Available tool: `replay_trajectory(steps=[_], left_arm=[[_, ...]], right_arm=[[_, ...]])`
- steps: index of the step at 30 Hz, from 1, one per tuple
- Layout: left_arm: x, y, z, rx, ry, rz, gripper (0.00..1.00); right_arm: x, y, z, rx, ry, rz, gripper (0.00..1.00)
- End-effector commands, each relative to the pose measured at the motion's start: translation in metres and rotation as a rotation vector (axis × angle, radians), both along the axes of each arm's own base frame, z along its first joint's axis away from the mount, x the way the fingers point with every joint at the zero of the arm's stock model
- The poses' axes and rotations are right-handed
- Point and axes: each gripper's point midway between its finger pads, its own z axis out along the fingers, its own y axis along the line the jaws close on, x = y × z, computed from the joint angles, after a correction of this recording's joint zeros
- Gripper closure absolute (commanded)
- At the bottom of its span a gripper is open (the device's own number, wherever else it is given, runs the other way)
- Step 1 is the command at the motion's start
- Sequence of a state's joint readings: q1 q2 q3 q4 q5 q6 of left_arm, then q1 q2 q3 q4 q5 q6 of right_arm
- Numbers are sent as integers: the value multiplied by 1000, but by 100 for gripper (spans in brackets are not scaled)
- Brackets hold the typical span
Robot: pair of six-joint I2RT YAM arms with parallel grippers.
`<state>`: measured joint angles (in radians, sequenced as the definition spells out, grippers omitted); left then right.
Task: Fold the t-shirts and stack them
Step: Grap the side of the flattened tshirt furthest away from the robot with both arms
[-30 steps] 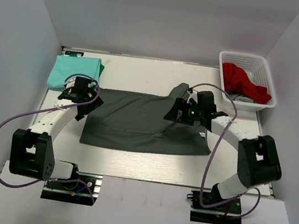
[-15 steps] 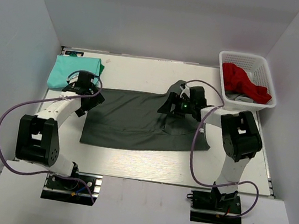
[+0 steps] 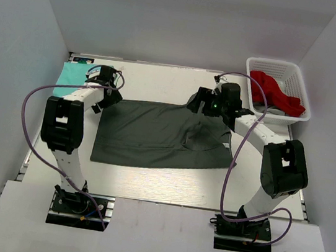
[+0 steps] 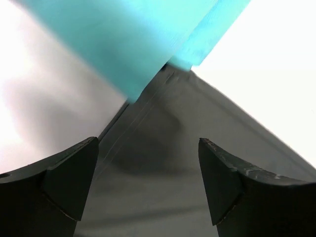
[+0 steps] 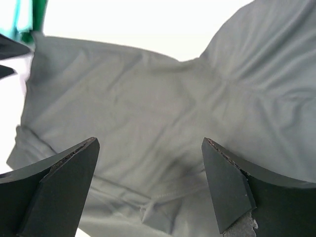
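Top view: charcoal t-shirt (image 3: 154, 138) lies spread on the table (image 3: 165, 188), mint t-shirt (image 3: 70, 76) at far left; left gripper (image 3: 107, 92) and right gripper (image 3: 196, 100) over the charcoal one's far corners. Left wrist: fingers (image 4: 69, 173) apart above its corner. Right wrist: fingers (image 5: 64, 182) apart above charcoal cloth

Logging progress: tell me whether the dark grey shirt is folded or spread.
Spread out: the grey shirt lies flat and wide across the table, no compact fold.

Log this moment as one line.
grey shirt: spread flat; green shirt: far left; left gripper: open, over grey shirt corner; right gripper: open, over grey shirt
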<state>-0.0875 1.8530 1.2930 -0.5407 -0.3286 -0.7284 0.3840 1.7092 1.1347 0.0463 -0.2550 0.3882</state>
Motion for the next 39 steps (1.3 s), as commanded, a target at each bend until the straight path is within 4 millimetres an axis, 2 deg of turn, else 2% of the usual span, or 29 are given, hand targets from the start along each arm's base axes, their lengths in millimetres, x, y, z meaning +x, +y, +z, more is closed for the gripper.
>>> replay_trajectory(steps=[1, 3, 8, 13, 15, 17, 22, 24, 27, 28, 29, 30, 31, 32, 35, 37, 39], left_arm=[[22, 2, 4, 38, -27, -12, 9], [31, -3, -2, 38, -32, -21, 9], [41, -1, -6, 69, -50, 7, 10], [45, -7, -14, 115, -55, 49, 10], [41, -11, -24, 142, -26, 71, 10], [42, -3, -24, 177, -20, 119, 10], [37, -3, -35, 194, 10, 152, 10], [37, -3, -38, 197, 22, 151, 13], [32, -11, -48, 154, 43, 129, 30], [28, -12, -51, 152, 58, 116, 40], [28, -13, -51, 144, 59, 112, 43], [24, -13, -55, 147, 71, 111, 46], [27, -16, -52, 129, 62, 95, 51], [23, -17, -55, 128, 78, 81, 54], [24, -21, -48, 112, 71, 52, 56], [21, -20, -51, 114, 80, 52, 56], [22, -20, -46, 122, 76, 34, 56]], right_arm=[[11, -12, 11, -46, -31, -48, 10], [14, -10, 14, -41, -40, -42, 10], [19, -10, 6, -41, -22, -39, 10], [21, -9, 4, -33, -12, -32, 10], [20, -10, 1, -39, -8, -33, 10], [21, -11, 1, -39, -8, -36, 10], [23, -13, -3, -43, -1, -38, 10], [26, -14, -3, -44, -4, -45, 10], [33, -16, -2, -37, -1, -67, 10], [35, -16, -2, -36, 0, -71, 10], [34, -21, -10, -48, 35, -92, 10], [39, -19, -1, -42, 17, -95, 10], [42, -22, -6, -56, 28, -110, 10], [49, -26, -2, -68, 8, -135, 10], [68, -32, -1, -109, -19, -183, 10], [84, -34, 6, -124, -36, -202, 10], [94, -40, -18, -192, -2, -229, 10]])
